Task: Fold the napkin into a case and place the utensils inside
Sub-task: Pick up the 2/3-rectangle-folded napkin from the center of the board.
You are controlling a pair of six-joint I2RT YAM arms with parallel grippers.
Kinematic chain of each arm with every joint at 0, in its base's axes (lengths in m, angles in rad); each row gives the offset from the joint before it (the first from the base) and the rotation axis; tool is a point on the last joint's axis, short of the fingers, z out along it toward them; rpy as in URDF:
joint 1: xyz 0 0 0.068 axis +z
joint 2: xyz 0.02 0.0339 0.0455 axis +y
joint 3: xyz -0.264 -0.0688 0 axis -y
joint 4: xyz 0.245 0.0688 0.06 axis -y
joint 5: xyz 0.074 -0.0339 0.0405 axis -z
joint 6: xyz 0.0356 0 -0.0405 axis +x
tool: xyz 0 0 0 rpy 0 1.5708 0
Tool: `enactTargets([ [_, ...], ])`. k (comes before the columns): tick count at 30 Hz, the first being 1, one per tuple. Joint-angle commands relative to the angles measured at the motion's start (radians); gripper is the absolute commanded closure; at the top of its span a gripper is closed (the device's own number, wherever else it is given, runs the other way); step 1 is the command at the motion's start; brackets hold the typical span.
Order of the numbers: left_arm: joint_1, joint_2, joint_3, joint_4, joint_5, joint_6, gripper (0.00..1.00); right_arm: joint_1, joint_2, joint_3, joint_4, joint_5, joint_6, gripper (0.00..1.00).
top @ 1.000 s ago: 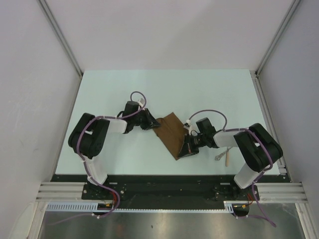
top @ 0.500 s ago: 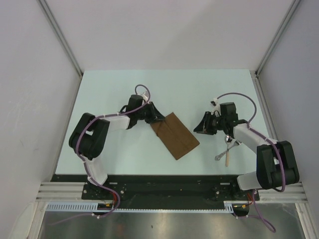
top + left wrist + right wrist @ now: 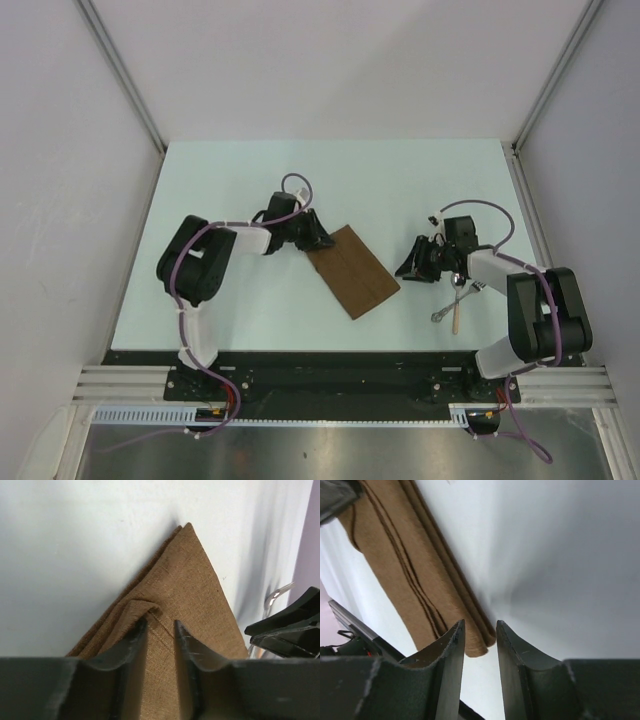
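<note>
The dark-brown napkin [image 3: 352,270] lies folded into a long flat strip, slanting across the middle of the table. My left gripper [image 3: 318,240] sits on its far-left corner. In the left wrist view the jaws stand narrowly apart, open, over the cloth [image 3: 195,580], with a small pucker at the left fingertip [image 3: 141,626]. My right gripper [image 3: 410,268] hovers just right of the napkin's near end [image 3: 410,575], open with nothing between its fingers. The utensils [image 3: 455,300], silver with one pale tan handle, lie on the table right of that gripper.
White walls with metal posts close in the table on three sides. The black mounting rail [image 3: 330,370] runs along the near edge. The right gripper's dark body [image 3: 290,625] and a silver utensil tip [image 3: 275,597] show at the right of the left wrist view.
My right gripper opened, let go of the napkin's near end and swung right toward the utensils. The napkin settled flat. My left gripper shifted slightly right and its jaws widened.
</note>
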Motion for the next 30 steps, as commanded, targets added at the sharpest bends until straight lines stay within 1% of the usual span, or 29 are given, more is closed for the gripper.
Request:
enactTargets([
  [1, -0.038, -0.090, 0.048, -0.060, -0.083, 0.130, 0.58, -0.001, 0.007, -0.049, 0.053, 0.023, -0.009, 0.64],
  [3, -0.070, -0.139, 0.059, -0.100, -0.118, 0.158, 0.49, 0.004, 0.008, -0.069, 0.070, 0.015, 0.003, 0.66],
  [4, -0.082, -0.188, 0.060, -0.111, -0.127, 0.184, 0.44, 0.011, 0.008, -0.087, 0.084, 0.013, 0.008, 0.68],
  [9, -0.171, -0.305, 0.057, -0.174, -0.175, 0.268, 0.39, 0.105, -0.036, -0.153, 0.130, -0.003, 0.055, 0.71],
  [13, -0.255, -0.374, 0.004, -0.169, -0.199, 0.322, 0.37, 0.154, -0.143, -0.239, 0.185, -0.057, 0.159, 0.73],
  [14, -0.294, -0.405, -0.013, -0.163, -0.212, 0.333, 0.36, 0.154, -0.209, -0.259, 0.175, -0.059, 0.172, 0.73],
  [16, -0.332, -0.433, -0.065, -0.145, -0.257, 0.351, 0.34, 0.139, -0.281, -0.259, 0.072, -0.014, 0.160, 0.72],
  [17, -0.375, -0.448, -0.079, -0.134, -0.270, 0.359, 0.34, 0.126, -0.344, -0.248, 0.035, 0.009, 0.132, 0.71],
  [18, -0.400, -0.450, -0.095, -0.136, -0.291, 0.379, 0.34, 0.108, -0.376, -0.241, -0.032, 0.047, 0.118, 0.71],
  [19, -0.426, -0.450, -0.095, -0.142, -0.345, 0.393, 0.33, 0.071, -0.405, -0.233, -0.064, 0.065, 0.108, 0.68],
  [20, -0.484, -0.443, -0.092, -0.166, -0.380, 0.412, 0.32, 0.048, -0.447, -0.228, -0.092, 0.099, 0.089, 0.66],
  [21, -0.513, -0.415, -0.066, -0.188, -0.415, 0.448, 0.32, 0.025, -0.462, -0.219, -0.133, 0.115, 0.086, 0.64],
  [22, -0.541, -0.393, -0.043, -0.209, -0.493, 0.457, 0.31, -0.019, -0.473, -0.216, -0.150, 0.130, 0.083, 0.60],
  [23, -0.580, -0.362, -0.015, -0.294, -0.523, 0.463, 0.31, -0.039, -0.479, -0.213, -0.160, 0.139, 0.086, 0.56],
  [24, -0.598, -0.310, 0.043, -0.327, -0.552, 0.462, 0.31, -0.059, -0.479, -0.217, -0.160, 0.124, 0.094, 0.54],
  [26, -0.633, -0.258, 0.126, -0.402, -0.621, 0.454, 0.34, -0.102, -0.467, -0.211, -0.169, 0.131, 0.118, 0.50],
  [27, -0.642, -0.238, 0.152, -0.424, -0.641, 0.434, 0.36, -0.114, -0.455, -0.208, -0.183, 0.136, 0.149, 0.49],
  [28, -0.656, -0.195, 0.176, -0.445, -0.659, 0.419, 0.42, -0.122, -0.450, -0.205, -0.186, 0.136, 0.157, 0.47],
  [30, -0.668, -0.154, 0.249, -0.494, -0.693, 0.390, 0.45, -0.131, -0.449, -0.204, -0.189, 0.165, 0.173, 0.46],
])
